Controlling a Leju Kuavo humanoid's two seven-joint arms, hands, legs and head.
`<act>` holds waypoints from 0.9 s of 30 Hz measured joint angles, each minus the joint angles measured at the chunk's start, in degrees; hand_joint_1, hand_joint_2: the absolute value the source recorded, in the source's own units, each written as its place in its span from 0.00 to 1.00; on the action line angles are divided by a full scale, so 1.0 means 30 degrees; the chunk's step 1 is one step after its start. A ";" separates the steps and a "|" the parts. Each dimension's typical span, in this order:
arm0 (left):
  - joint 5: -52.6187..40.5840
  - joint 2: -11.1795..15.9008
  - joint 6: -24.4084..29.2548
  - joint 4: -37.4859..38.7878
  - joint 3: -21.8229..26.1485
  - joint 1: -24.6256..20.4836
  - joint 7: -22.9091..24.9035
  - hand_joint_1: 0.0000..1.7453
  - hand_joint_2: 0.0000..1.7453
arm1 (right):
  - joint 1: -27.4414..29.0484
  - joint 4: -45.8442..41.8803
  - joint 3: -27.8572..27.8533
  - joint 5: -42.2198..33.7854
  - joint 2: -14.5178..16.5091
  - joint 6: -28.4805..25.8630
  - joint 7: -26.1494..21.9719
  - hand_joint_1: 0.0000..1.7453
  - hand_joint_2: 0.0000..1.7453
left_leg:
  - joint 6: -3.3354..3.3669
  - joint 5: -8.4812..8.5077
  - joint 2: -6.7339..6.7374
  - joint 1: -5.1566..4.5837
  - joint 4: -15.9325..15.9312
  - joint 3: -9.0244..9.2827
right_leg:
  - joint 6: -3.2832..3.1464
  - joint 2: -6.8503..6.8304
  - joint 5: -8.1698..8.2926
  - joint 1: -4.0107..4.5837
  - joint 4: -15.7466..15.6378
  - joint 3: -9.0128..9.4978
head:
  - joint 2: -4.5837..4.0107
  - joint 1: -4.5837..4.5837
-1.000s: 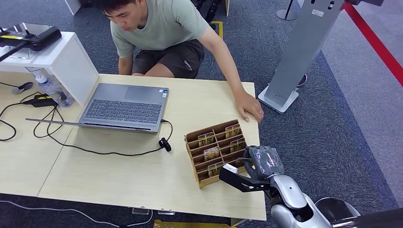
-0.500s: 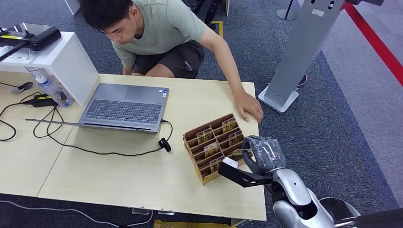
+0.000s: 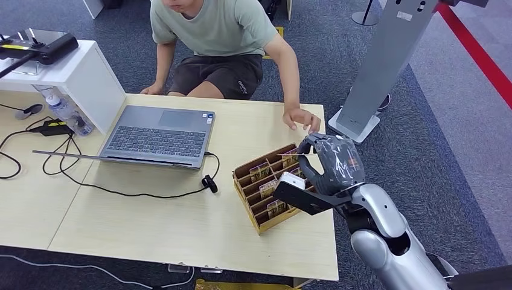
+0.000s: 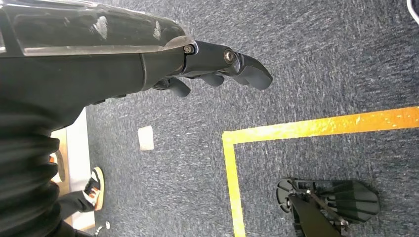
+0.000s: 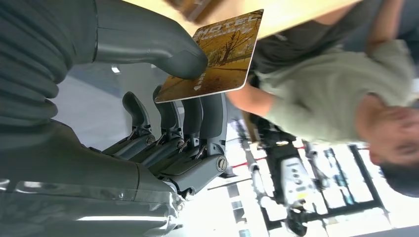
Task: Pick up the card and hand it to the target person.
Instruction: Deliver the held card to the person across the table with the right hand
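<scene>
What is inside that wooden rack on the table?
The rack holds several yellowish cards standing in its slots. The right robot hand, pinching one card, covers the rack's right end, so the slots there cannot be seen.

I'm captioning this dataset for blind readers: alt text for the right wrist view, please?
The robot's right hand pinches a golden hotel card between thumb and fingers. Beyond it a person in a green shirt sits by the table.

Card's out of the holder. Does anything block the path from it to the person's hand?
Nothing visible does. The right robot hand pinches the card above the wooden card holder; the person's hand hovers just beyond over the table.
</scene>
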 joint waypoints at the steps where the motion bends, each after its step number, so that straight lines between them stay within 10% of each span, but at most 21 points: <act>1: -0.0071 -0.0002 -0.0018 0.0000 -0.0005 -0.0018 0.0029 0.00 1.00 | -0.0370 0.0303 0.0131 -0.0273 0.0228 -0.0190 -0.0257 0.78 1.00 | -0.0002 0.0005 -0.0003 0.0001 0.0000 -0.0001 | 0.0000 -0.0006 0.0000 0.0000 0.0002 0.0000 | 0.0000 -0.0009; 21: -0.0463 -0.0131 0.0014 0.0000 -0.0311 -0.0398 0.0572 0.00 1.00 | -0.6013 1.1663 0.2372 -0.0796 0.5366 -0.5286 -0.2831 0.78 1.00 | -0.0015 0.0029 -0.0024 0.0003 0.0000 -0.0027 | -0.0003 -0.0022 0.0001 0.0002 0.0030 -0.0028 | 0.0000 -0.0009; 25: -0.0417 -0.0149 -0.0017 0.0000 -0.0324 -0.0354 0.0572 0.00 1.00 | -0.6319 1.3105 0.2567 -0.0916 0.5938 -0.5510 -0.2933 0.00 1.00 | -0.0015 0.0029 -0.0024 0.0003 0.0000 -0.0025 | -0.0003 -0.0022 0.0001 0.0002 0.0029 -0.0029 | 0.0000 -0.0018; 27: -0.0468 -0.0151 -0.0137 0.0000 -0.0366 -0.0327 0.0572 0.00 1.00 | -0.6374 1.3581 0.2656 -0.1020 0.6113 -0.5601 -0.2973 0.00 1.00 | -0.0015 0.0029 -0.0024 0.0002 0.0000 -0.0024 | -0.0003 -0.0022 0.0001 0.0002 0.0028 -0.0029 | 0.0000 -0.0011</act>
